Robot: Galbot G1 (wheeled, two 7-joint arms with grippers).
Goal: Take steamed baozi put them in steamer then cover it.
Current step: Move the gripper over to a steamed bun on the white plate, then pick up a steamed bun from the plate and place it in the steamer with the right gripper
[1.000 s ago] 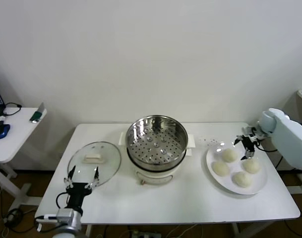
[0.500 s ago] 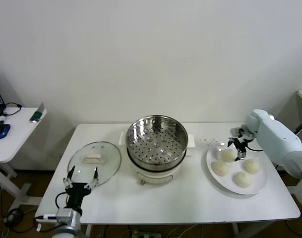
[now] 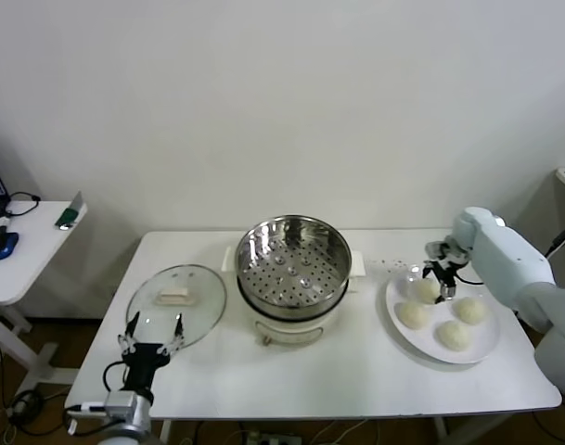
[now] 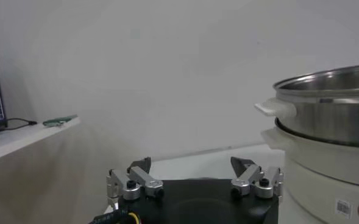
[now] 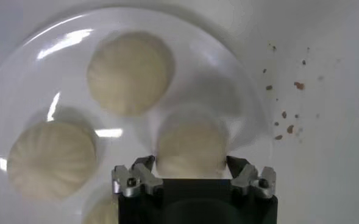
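On the desk, head view: steamer sitting empty, cover lying beside it, all four baozi waiting on the plate.

Left gripper idling, fingers wide.

Right gripper straddling one baozi, fingers flanking it, grip not confirmed.

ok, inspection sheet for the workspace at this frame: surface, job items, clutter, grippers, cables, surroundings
Surface: white table, dark crumbs beside the plate.
Job items: steamer mid-table, uncovered, its perforated tray bare; cover flat on the table to its left; four baozi on the white plate to its right.
Clutter: nothing seen beyond the crumbs.
Grippers: right gripper down over the rear-left bun, fingers either side of it, grip not confirmed; left gripper open, idle at the front edge near the cover.
Cables: black cable on the side table.
Surroundings: plain white wall; small side table at left.
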